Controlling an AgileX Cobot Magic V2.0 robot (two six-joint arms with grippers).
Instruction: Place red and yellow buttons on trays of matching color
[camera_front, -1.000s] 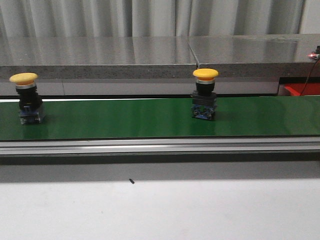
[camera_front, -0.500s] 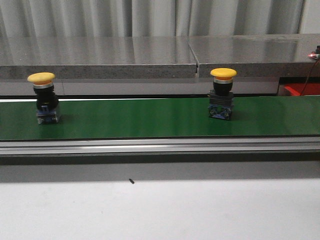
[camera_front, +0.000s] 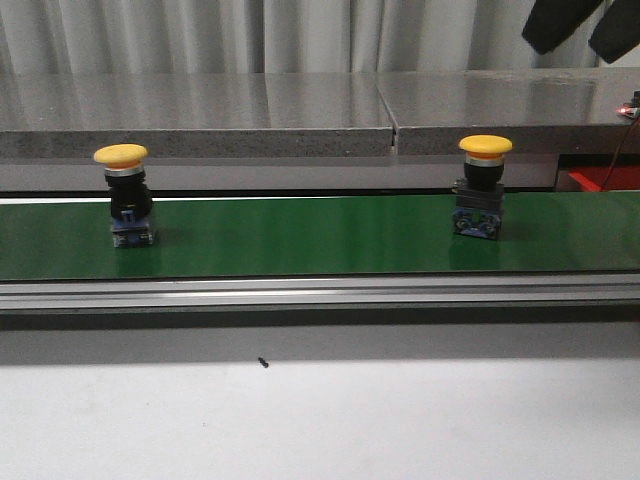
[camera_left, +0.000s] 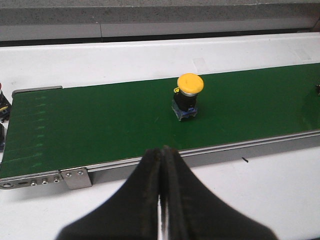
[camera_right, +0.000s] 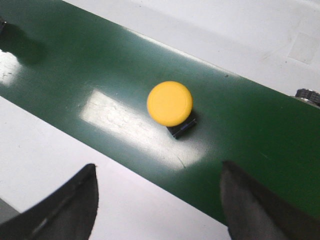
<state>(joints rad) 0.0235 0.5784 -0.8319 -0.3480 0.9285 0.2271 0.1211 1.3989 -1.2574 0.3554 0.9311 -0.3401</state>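
Observation:
Two yellow-capped buttons stand upright on the green belt (camera_front: 300, 235): the left button (camera_front: 125, 190) and the right button (camera_front: 481, 190). My right gripper (camera_front: 588, 35) hangs open and empty above and right of the right button; only its dark fingertips show at the top edge. In the right wrist view the gripper (camera_right: 158, 167) is open over the belt's edge, with the right button (camera_right: 169, 103) just beyond it. My left gripper (camera_left: 161, 152) is shut and empty over the white table, on the near side of the belt from the left button (camera_left: 190, 90). No red button or tray shows clearly.
A grey stone ledge (camera_front: 300, 110) runs behind the belt, and a metal rail (camera_front: 300, 293) along its near side. A red object (camera_front: 600, 178) sits at the far right behind the belt. The belt's left end (camera_left: 20, 95) shows in the left wrist view.
Both yellow buttons have ridden to the right along the belt. My right gripper's fingertips have come into the top right of the front view.

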